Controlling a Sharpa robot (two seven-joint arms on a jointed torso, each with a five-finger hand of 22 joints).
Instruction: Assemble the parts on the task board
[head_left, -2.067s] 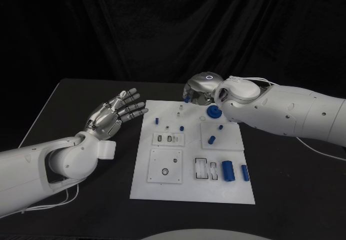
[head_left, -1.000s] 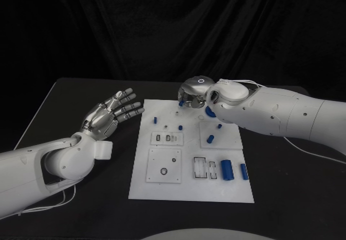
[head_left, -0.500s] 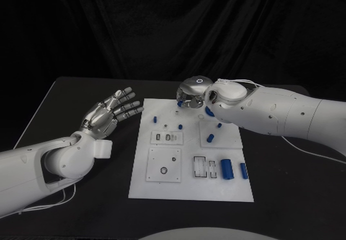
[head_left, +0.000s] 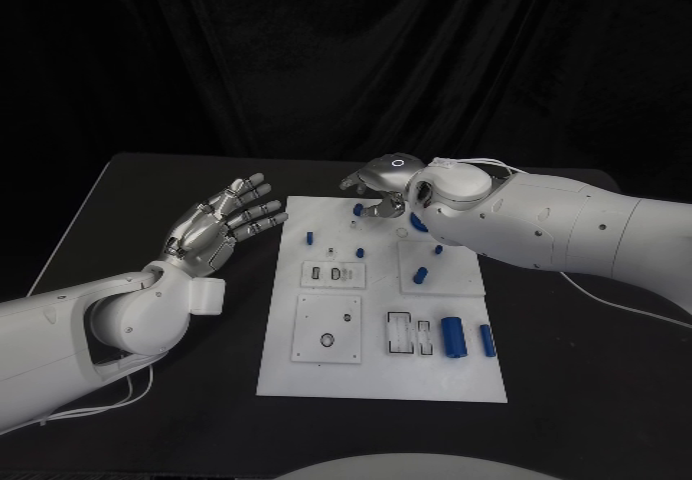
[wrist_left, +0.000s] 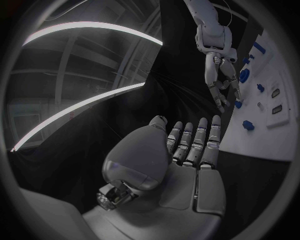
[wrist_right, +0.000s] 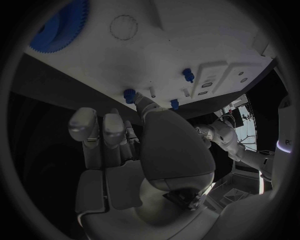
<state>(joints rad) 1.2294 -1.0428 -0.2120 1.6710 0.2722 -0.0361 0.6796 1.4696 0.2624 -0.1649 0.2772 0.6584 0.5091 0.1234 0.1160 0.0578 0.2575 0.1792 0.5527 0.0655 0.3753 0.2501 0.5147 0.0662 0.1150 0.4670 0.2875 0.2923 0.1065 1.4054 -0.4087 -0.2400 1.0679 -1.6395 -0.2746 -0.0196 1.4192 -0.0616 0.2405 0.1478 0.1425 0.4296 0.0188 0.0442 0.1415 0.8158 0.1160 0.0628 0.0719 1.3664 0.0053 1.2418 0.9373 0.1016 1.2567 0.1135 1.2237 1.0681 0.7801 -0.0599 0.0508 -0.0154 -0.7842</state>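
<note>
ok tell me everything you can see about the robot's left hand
The left hand is silver and metallic-looking, on a white arm with a white cuff at the wrist. It is held up above the black table, just left of the white task board, palm turned up and toward the board. Its fingers are stretched out, side by side and slightly apart. It holds nothing, and nothing touches it.
</note>
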